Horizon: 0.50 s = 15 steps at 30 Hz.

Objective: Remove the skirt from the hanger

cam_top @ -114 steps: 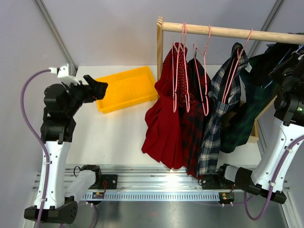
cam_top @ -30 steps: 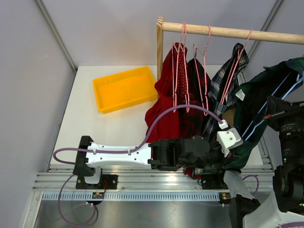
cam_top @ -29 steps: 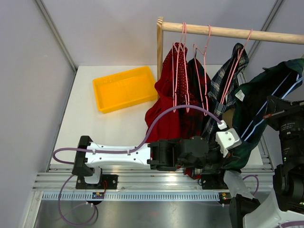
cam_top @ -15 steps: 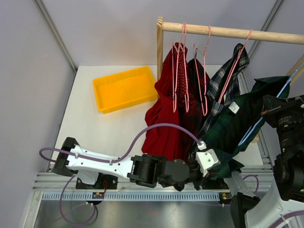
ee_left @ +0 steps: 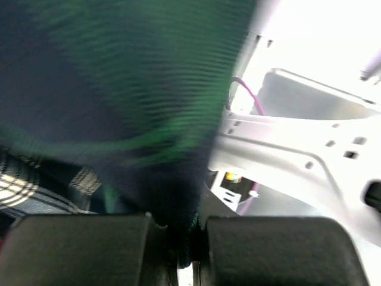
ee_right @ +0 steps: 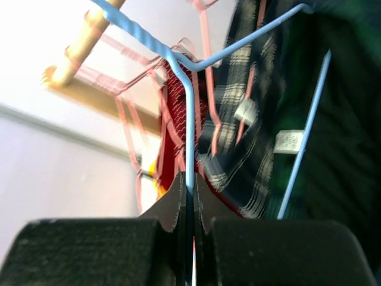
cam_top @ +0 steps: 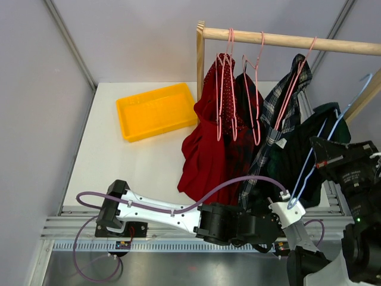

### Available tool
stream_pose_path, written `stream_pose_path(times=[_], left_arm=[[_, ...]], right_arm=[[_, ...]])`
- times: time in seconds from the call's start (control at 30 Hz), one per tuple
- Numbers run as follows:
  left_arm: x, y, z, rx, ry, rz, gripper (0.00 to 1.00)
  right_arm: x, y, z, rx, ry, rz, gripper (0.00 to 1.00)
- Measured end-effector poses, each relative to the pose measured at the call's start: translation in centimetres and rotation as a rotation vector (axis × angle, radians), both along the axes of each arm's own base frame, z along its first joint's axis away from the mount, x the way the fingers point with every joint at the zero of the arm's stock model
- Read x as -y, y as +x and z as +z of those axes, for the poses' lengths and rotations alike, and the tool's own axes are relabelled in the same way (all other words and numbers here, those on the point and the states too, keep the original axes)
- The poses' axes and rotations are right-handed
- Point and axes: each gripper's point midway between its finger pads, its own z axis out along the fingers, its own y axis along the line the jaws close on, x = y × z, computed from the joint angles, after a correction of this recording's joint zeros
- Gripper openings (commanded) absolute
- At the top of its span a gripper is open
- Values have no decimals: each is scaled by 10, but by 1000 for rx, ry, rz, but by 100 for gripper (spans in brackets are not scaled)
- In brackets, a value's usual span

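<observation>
The dark green plaid skirt (cam_top: 293,170) hangs bunched low at the right, partly over the blue wire hanger (cam_top: 324,146), whose hook (cam_top: 361,83) points up and right, off the rail. My left gripper (ee_left: 190,225) is shut on a fold of the skirt (ee_left: 119,89); from above it is hidden under its wrist and the cloth. My right gripper (ee_right: 189,186) is shut on the hanger's wire (ee_right: 189,125) just below the neck, with the skirt (ee_right: 348,125) to its right.
A wooden rail (cam_top: 286,40) on a post (cam_top: 200,59) carries pink hangers with a red skirt (cam_top: 205,149), a dark red plaid one (cam_top: 241,161) and a blue-white plaid one (cam_top: 272,128). A yellow tray (cam_top: 156,111) sits at the back left.
My left arm has pulled low toward the near edge, dragging the green skirt down. The blue hanger's upper wires and hook now show bare; the right gripper holds it nearer.
</observation>
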Motion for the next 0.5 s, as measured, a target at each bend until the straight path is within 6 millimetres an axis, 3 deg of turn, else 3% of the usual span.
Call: stream_pose_path(times=[0.13,0.27,0.4,0.5], left_arm=[[-9,10,1,37,5,40,0],[-40,21,4,52,17,67,0],[-76,22,32,62,-1,63,0],[-105,13,62,71,-5,16,0]], right_arm=[[-25,-27,17,72,28,103,0],[-49,-57,48,207,40,219,0],[-66,-84,57,268,59,312,0],[-67,-89,57,282,41,327,0]])
